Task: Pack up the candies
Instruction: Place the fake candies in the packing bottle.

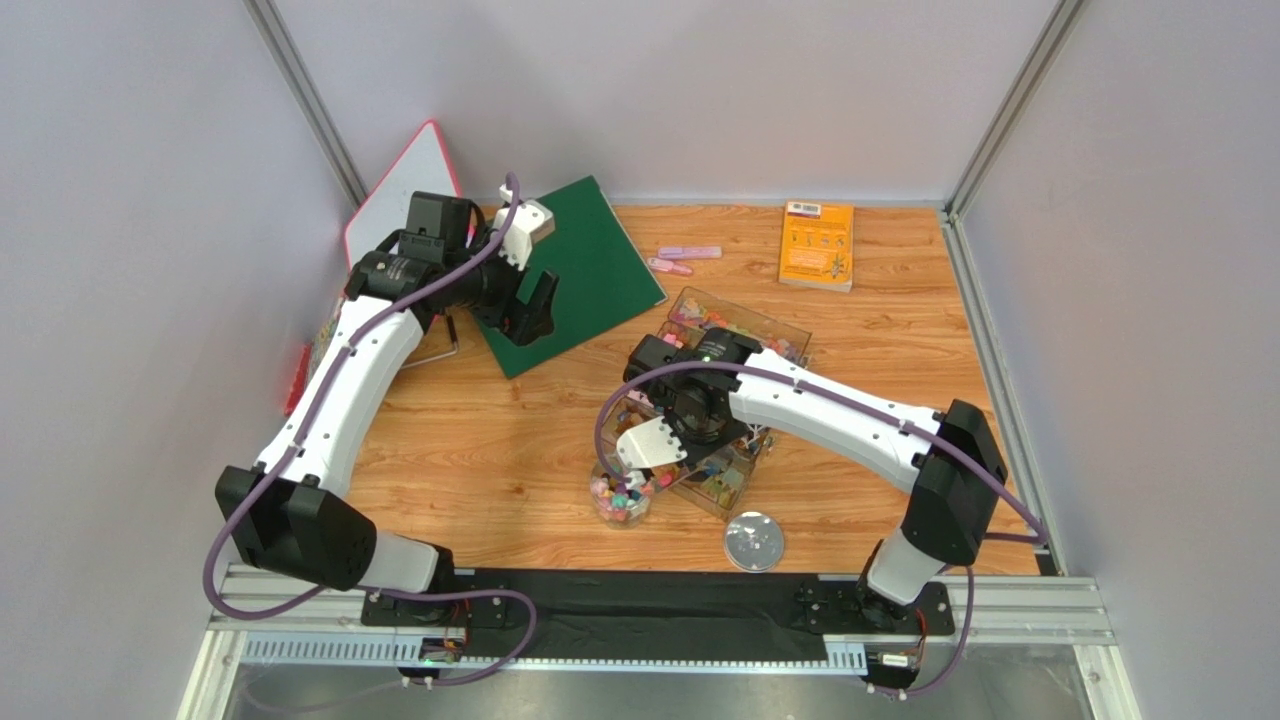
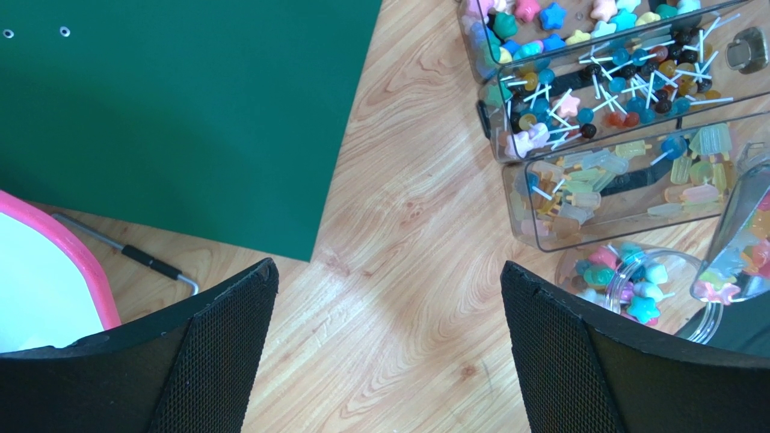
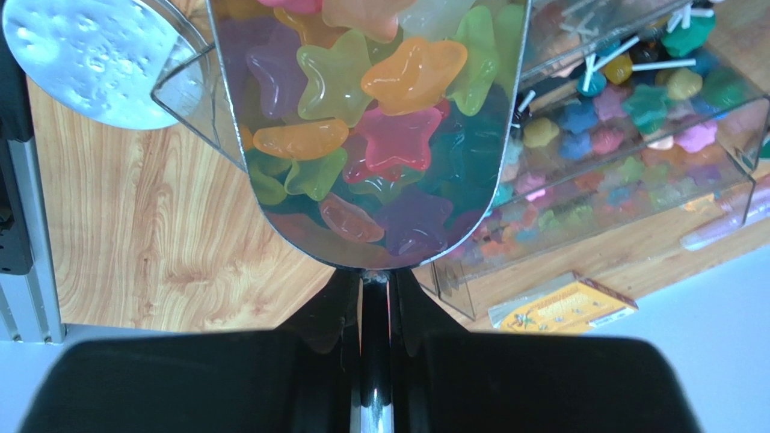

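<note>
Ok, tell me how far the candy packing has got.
Done: some candies sit in the jar. In hand: the right gripper is shut on a scoop full of star candies, by the jar. Left: tipping those in, probably more from the box, then the lid lying beside.

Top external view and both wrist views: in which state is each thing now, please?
left pincer: open, empty.
right pincer: shut on the scoop.
scoop: full of candies.
jar: uncapped, partly filled with candies.
lid: off the jar, lying flat.
clear box: open, compartments holding candies.
orange booklet: closed, lying flat.
</note>
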Action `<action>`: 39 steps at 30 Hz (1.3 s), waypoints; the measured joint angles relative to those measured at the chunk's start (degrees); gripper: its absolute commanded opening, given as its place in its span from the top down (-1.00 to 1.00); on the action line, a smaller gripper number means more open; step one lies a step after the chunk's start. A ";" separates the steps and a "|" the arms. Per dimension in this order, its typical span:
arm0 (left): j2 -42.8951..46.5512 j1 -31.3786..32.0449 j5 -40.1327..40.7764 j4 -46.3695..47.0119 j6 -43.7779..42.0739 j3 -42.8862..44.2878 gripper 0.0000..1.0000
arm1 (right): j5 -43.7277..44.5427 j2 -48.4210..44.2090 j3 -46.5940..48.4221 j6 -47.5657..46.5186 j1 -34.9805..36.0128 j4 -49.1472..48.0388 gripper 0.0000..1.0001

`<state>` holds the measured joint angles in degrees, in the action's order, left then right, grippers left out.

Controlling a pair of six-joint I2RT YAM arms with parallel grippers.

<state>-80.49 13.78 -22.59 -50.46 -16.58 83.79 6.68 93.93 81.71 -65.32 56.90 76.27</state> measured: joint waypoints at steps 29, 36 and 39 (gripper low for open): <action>3.23 -0.31 -1.27 4.63 1.14 -4.39 -0.96 | 14.69 5.53 7.41 5.42 5.99 0.85 1.00; 3.26 -0.31 -1.53 5.31 1.36 -4.42 -0.96 | 17.27 5.53 7.50 5.51 7.15 0.83 1.00; 3.26 -0.31 -1.84 5.51 1.64 -4.42 -0.96 | 18.53 5.53 7.50 5.51 7.45 0.83 1.00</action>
<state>-77.23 13.47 -24.43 -44.95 -14.94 79.37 25.21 99.46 89.21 -59.81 64.36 77.10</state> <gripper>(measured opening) 0.982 0.093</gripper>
